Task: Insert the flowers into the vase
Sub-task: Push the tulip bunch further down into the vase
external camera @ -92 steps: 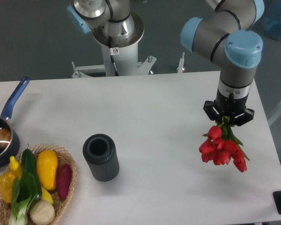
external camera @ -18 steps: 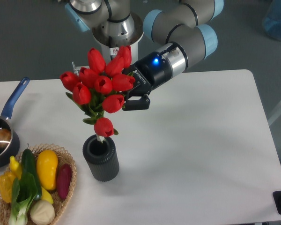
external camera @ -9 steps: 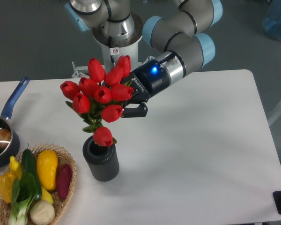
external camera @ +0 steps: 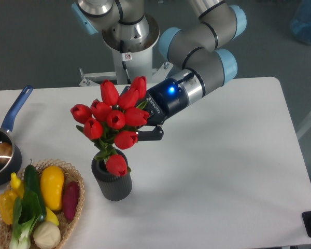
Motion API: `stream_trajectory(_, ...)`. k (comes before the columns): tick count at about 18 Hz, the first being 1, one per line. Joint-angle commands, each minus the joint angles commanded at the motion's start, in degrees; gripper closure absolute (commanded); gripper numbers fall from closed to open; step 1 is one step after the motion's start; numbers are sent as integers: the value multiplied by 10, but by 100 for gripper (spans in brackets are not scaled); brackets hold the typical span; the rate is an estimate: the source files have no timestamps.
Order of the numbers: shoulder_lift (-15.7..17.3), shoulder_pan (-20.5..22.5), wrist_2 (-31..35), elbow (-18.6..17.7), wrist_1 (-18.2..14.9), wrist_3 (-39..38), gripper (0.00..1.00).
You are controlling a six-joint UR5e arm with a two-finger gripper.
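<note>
The flowers (external camera: pixel 112 118) have been carried from the desk's right side to above the vase (external camera: pixel 112 182) and turned bud-up. They have been lowered since, the lowest bud now level with the vase's rim.

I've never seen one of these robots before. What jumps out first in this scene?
The red tulips catch the eye at once: the gripper holds the bunch over the dark grey vase, stems down in its mouth. At the table's left edge a wicker basket holds colourful vegetables.
</note>
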Motion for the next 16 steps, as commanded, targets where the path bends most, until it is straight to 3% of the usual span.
stream_trajectory(16, -21, 2, 2, -33, -2, 23, 100)
